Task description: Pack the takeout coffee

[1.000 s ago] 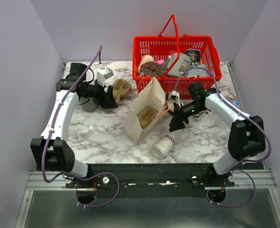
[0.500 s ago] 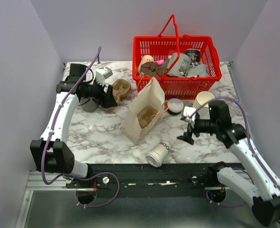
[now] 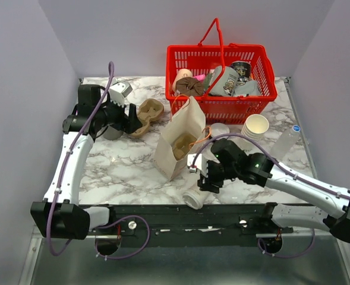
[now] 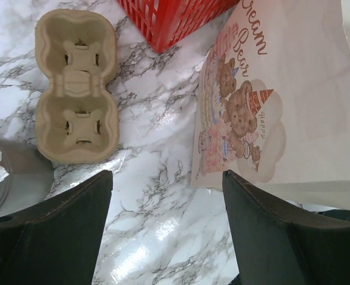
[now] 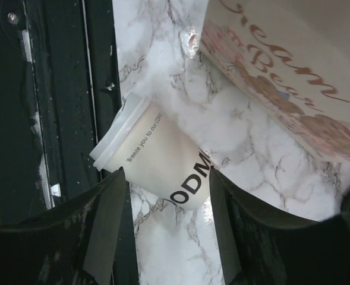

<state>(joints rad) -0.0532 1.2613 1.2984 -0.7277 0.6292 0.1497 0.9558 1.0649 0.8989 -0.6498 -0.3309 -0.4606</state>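
The takeout coffee (image 3: 194, 198), a small white lidded cup with black print, lies on its side at the table's front edge; its lid end hangs over the black rail (image 5: 157, 160). My right gripper (image 3: 208, 181) is low over it and open. Its two dark fingers (image 5: 106, 219) flank the cup's base end (image 5: 167, 178). The brown paper bag (image 3: 180, 139) stands open just behind, with a pulp carrier inside (image 3: 184, 144). My left gripper (image 3: 134, 122) is open and empty over bare marble (image 4: 167, 178). It sits between a pulp cup carrier (image 4: 76, 86) and the bag (image 4: 281, 89).
A red basket (image 3: 222, 110) full of items stands at the back right. A stack of lidless paper cups (image 3: 256, 126) and loose lids (image 3: 219, 129) sit right of the bag. A clear bottle (image 3: 287, 139) lies at the far right. A grey object (image 3: 111, 132) is under the left arm.
My right arm swung from the right of the bag to the front and came over the cup. The cup rolled toward the front edge. The left arm shifted back a little.
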